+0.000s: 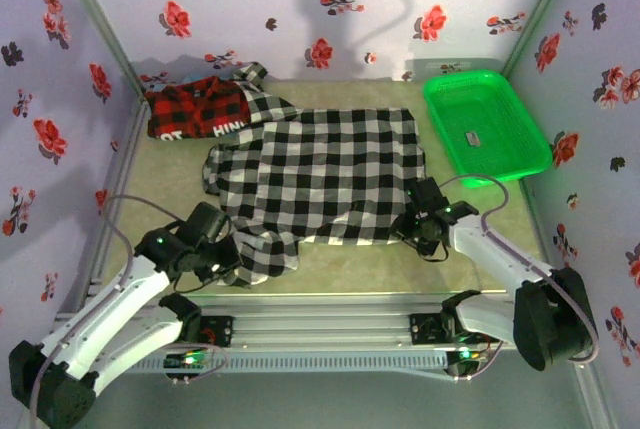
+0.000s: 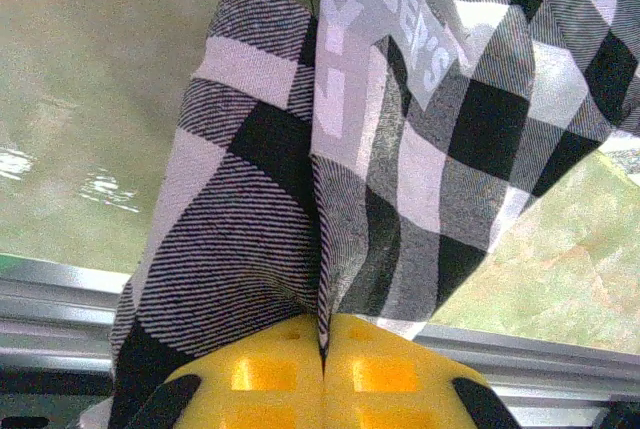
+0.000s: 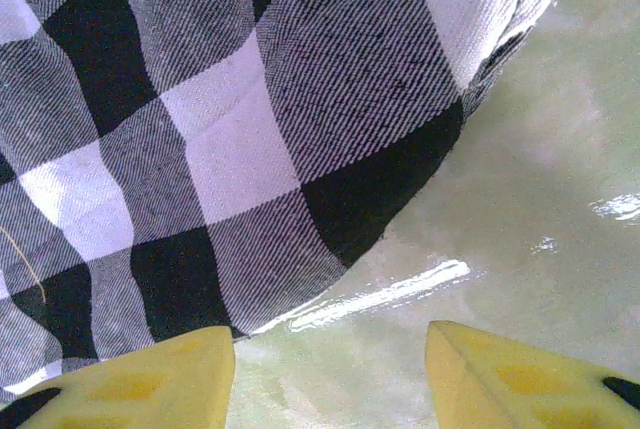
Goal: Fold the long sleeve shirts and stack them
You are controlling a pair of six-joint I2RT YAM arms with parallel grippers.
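Observation:
The black-and-white checked shirt (image 1: 320, 174) lies spread over the middle of the table. Its near left corner hangs bunched from my left gripper (image 1: 222, 249), which is shut on the cloth. In the left wrist view the yellow fingers (image 2: 270, 374) pinch a fold of checked shirt (image 2: 300, 179) carrying a label with white lettering. My right gripper (image 1: 418, 229) stands open at the shirt's near right edge; its yellow fingertips (image 3: 140, 379) straddle bare table just short of the checked hem (image 3: 330, 199). The red-and-black plaid shirt (image 1: 200, 109) lies folded at the back left, partly under the checked shirt's sleeve.
A green plastic basket (image 1: 487, 124) stands at the back right, close to my right arm. Floral walls close off three sides. A metal rail (image 1: 320, 314) runs along the table's near edge. Bare table (image 1: 160, 179) shows left of the shirt.

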